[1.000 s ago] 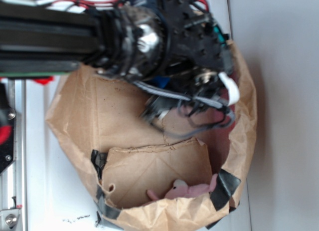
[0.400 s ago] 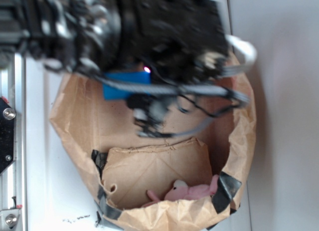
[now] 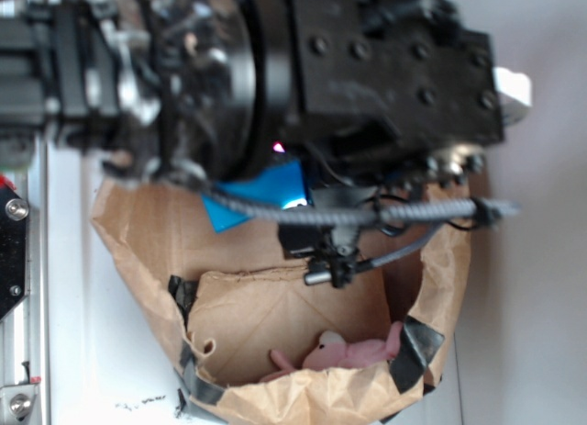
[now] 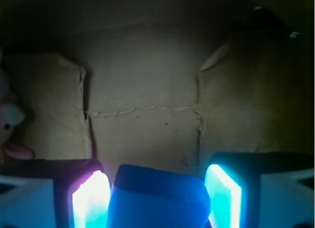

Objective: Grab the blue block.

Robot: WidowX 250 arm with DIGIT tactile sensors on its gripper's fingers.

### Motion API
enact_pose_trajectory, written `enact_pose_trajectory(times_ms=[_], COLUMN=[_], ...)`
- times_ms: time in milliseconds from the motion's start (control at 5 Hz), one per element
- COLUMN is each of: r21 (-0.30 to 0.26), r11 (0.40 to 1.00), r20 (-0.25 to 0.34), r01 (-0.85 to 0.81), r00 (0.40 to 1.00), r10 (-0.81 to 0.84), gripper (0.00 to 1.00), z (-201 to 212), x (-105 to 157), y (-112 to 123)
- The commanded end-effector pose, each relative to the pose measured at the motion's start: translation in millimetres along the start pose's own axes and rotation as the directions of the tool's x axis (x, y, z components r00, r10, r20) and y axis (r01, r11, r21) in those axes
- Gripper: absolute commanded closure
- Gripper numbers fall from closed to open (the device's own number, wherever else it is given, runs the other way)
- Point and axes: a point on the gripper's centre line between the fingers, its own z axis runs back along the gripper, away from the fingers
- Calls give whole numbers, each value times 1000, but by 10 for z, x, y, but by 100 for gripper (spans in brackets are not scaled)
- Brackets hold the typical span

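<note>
I see the flat bright blue block (image 3: 261, 194) tilted in the exterior view, its long side running from lower left up to the right. It sits over the crumpled brown paper bag (image 3: 147, 232), partly hidden under the big black robot arm (image 3: 367, 67). In the wrist view the block (image 4: 157, 196) lies between the two glowing fingers (image 4: 91, 201), with no visible gap on either side. I cannot tell if they pinch it. A pink plush toy (image 3: 353, 350) lies at the bag's near edge. I can read no writing anywhere.
</note>
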Motion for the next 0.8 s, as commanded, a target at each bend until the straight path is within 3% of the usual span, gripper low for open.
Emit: enact_pose_trajectory(times_ms=[0,200,600], r21=[-15,-18,-5], r11=[1000,999,1000], r20=[254,325,308], r01=[-22,-39,-20], r00=[967,945,951], r10=[26,43,21], gripper=[100,100,100], z=[382,403,391], x=[3,2,97], y=[-143,-128,-115])
